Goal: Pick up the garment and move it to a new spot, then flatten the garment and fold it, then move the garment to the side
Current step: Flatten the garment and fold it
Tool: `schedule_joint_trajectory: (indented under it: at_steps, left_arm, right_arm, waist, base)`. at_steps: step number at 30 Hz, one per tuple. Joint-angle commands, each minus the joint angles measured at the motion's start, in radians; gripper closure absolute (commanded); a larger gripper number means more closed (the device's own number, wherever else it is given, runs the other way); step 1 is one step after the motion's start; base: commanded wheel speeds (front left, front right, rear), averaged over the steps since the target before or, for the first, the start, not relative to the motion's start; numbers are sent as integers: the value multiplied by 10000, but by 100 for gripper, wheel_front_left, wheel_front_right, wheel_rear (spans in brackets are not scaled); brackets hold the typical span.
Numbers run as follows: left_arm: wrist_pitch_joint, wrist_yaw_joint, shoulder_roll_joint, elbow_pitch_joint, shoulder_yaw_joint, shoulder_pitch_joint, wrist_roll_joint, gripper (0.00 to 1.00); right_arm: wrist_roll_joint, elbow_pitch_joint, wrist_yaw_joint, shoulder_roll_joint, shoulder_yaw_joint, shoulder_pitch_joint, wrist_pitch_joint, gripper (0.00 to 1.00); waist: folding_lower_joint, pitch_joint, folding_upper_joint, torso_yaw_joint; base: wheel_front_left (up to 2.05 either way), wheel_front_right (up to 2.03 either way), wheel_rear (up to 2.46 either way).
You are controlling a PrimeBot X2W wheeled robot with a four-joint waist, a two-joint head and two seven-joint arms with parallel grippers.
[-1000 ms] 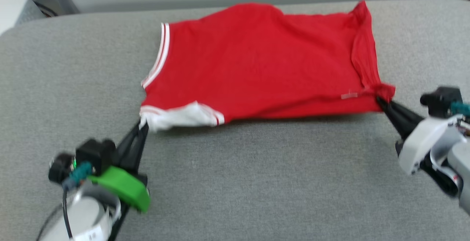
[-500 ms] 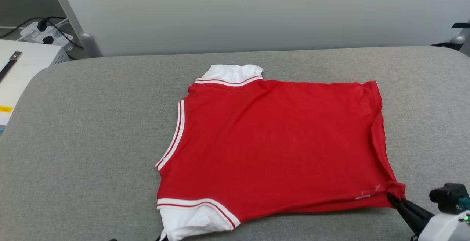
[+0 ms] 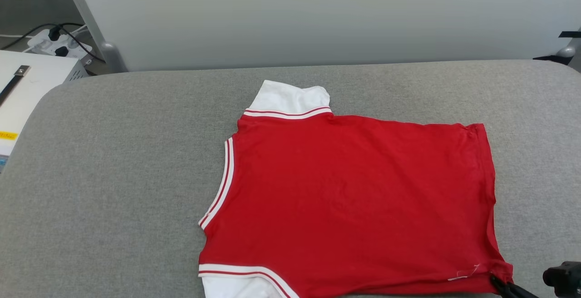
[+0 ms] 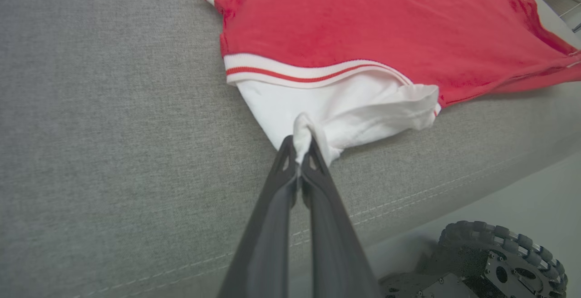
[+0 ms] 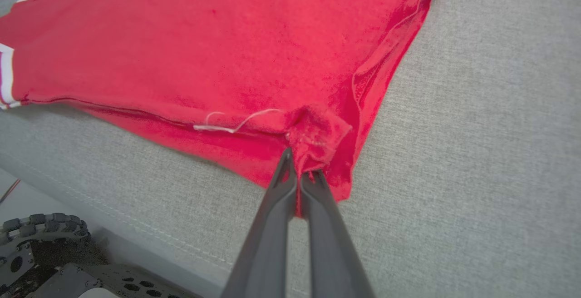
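The garment [image 3: 349, 198], a red T-shirt with white sleeves and striped trim, lies spread nearly flat on the grey padded table [image 3: 113, 175], plain red side up. In the left wrist view my left gripper [image 4: 298, 150] is shut on the edge of the near white sleeve [image 4: 354, 111]. In the right wrist view my right gripper [image 5: 299, 164] is shut on the bunched near hem corner [image 5: 317, 134] of the garment [image 5: 204, 43]. That same gripper [image 3: 501, 284] shows at the head view's bottom right, at the hem corner. The far white sleeve [image 3: 290, 99] lies flat.
A pale wall panel [image 3: 317, 16] stands behind the table. A white box [image 3: 22, 84] and a power strip with cables [image 3: 56, 43] are at the far left. The table's front edge and my wheeled base [image 4: 499, 261] show in both wrist views.
The head camera has tilted, so the scene sits lower in the picture. The garment has been drawn flatter, its right hem edge still rolled near the held corner. Both grippers keep their hold.
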Motion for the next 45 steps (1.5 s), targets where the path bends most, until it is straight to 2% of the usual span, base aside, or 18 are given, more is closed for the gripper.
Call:
schedule_joint_trajectory:
  at_steps: [1,9,18,24,29,38,45]
  left_arm:
    - [-65,-78,95,16,5,-264,179,100]
    - [-62,-499,228,80,28,-2087,816,100]
    - [242,-1041,146,943,-14,-4833,1075,100]
    - [216,-1230,16,2108,-332,-6402,1028,100]
    - [14,-1276,-74,3445,-883,-7374,979,100]
    - [-548,-1282,-312,5470,-2444,-8102,210,100]
    - [-967,-1283,-450,6200,-3256,-8468,-439,100]
  right_arm:
    - [-202,-145,-7,174,-240,124,112,100]
    - [-492,-782,-7,711,-1363,-289,633,100]
    - [-236,-952,-7,860,-1777,-1296,913,100]
    - [-21,-647,-7,1045,-1624,-2191,935,100]
    - [183,140,-7,1247,-1234,-2978,861,100]
    - [212,1835,-7,1496,-166,-4006,492,100]
    - [503,2419,-7,1430,327,-4346,-144,98]
  waist:
    - [1,24,-1,22]
    - [1,436,-1,-61]
    - [1,1336,-1,-424]
    - [1,1954,-1,-681]
    - [1,2384,-1,-777]
    - [1,2802,-1,-826]
    - [1,2704,-1,-709]
  base:
    - [0,0,0]
    - [0,0,0]
    - [0,0,0]
    - [0,0,0]
    - [0,0,0]
    - [0,0,0]
    - [0,0,0]
